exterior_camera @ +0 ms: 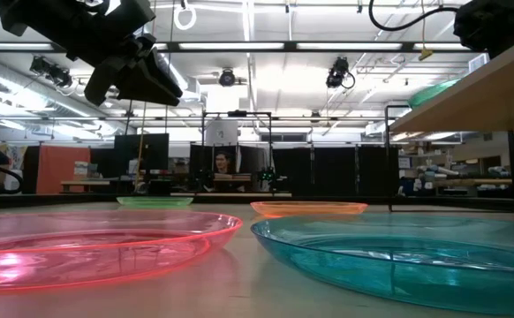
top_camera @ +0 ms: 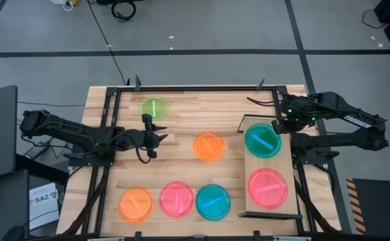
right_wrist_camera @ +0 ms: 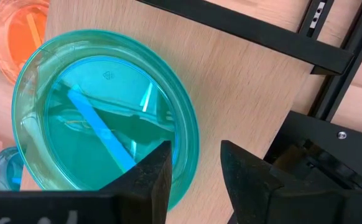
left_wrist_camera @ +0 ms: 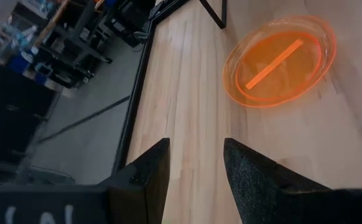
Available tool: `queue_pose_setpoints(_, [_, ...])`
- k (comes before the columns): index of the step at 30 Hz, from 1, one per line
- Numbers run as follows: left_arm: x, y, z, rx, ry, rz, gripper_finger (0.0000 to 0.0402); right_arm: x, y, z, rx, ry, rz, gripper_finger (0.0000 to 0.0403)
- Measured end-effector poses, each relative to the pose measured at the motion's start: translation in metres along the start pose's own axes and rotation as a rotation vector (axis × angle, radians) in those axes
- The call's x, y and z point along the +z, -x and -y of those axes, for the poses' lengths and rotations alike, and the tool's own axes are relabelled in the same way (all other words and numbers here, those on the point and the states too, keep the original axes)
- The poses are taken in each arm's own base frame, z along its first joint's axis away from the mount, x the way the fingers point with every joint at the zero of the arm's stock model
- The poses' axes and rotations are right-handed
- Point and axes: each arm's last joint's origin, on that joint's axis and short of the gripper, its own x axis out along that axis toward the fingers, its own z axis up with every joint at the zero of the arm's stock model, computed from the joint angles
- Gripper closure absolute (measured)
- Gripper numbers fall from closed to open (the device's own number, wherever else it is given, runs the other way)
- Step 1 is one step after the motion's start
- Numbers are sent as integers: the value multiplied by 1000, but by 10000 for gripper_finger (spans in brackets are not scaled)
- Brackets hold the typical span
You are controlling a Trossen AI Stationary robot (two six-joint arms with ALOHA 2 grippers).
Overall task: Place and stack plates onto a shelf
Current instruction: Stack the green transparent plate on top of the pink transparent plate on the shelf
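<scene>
1. The shelf sits along the table's right edge, and two plates lie on it, apart from each other: a teal plate at its far end and a pink plate at its near end.
2. The right gripper hangs over the far end of the shelf, just beside the teal plate's rim, with its fingers parted and nothing between them; the right wrist view shows the teal plate flat on the light board.
3. The left gripper is out over the bare wood in the middle-left of the table, between the green plate and the orange plate. Its fingers stand apart and hold nothing.
4. That green plate lies near the far edge, left of centre. The orange plate rests about mid-table, just left of the shelf.
5. Along the near edge runs a row of three, close together: a second orange plate, then a second pink plate, then a second teal plate.
6. From the low view, the near pink and teal plates fill the foreground, and the shelf stands raised on its black frame at the right.
</scene>
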Motion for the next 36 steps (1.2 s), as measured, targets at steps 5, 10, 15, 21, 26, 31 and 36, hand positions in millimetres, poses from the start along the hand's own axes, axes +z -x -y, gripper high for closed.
queue_pose_setpoints(5, [-1,-2,-2,10,95,-9,244,0,0,0,0,0,0,260])
queue_pose_setpoints(10, [-5,-6,-9,42,179,-34,244,0,0,0,0,0,0,260])
queue_pose_setpoints(15, [-12,-11,-18,81,244,-80,244,0,0,0,0,0,0,260])
queue_pose_setpoints(21, [-29,-17,-27,64,317,-182,244,0,0,0,0,0,0,260])
queue_pose_setpoints(26, [-41,-22,-36,44,366,-252,244,0,0,0,0,0,0,260])
queue_pose_setpoints(31, [-51,-25,-45,84,389,-306,244,0,0,0,0,0,0,260])
queue_pose_setpoints(36, [-60,-30,-50,53,424,-327,244,0,0,0,0,0,0,260])
